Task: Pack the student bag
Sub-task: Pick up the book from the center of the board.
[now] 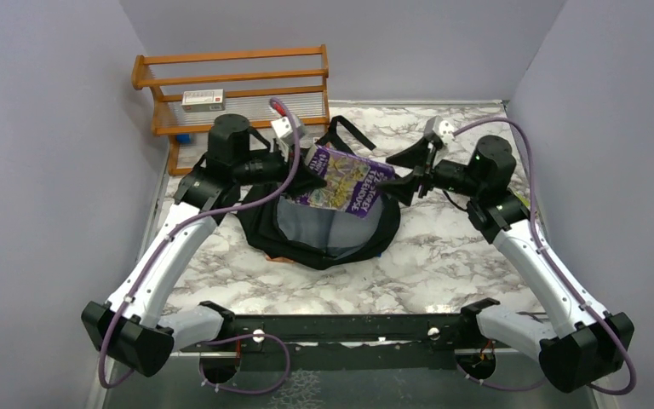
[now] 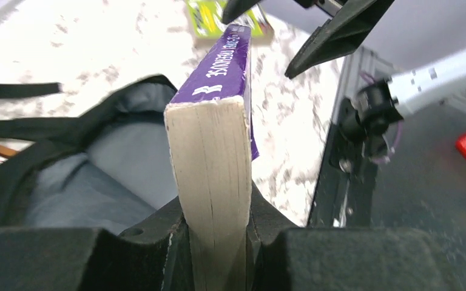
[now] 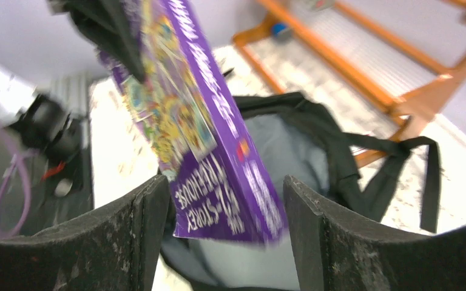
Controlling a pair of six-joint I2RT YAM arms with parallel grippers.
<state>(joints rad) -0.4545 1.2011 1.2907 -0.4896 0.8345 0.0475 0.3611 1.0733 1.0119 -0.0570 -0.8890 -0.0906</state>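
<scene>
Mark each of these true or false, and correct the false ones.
1. The left gripper clamps the purple book. True.
2. The right gripper is closed on the book. False: its jaws stand open, one on each side of the book's end.
3. The student bag is zipped shut. False: it is open, with its grey lining showing.
4. A wooden rack stands at the back left, behind the bag. True.
5. The book lies flat on the table. False: it is held up, tilted, over the bag's opening.

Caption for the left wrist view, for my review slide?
Left hand clamps the purple book by its page edge over the open student bag.
</scene>
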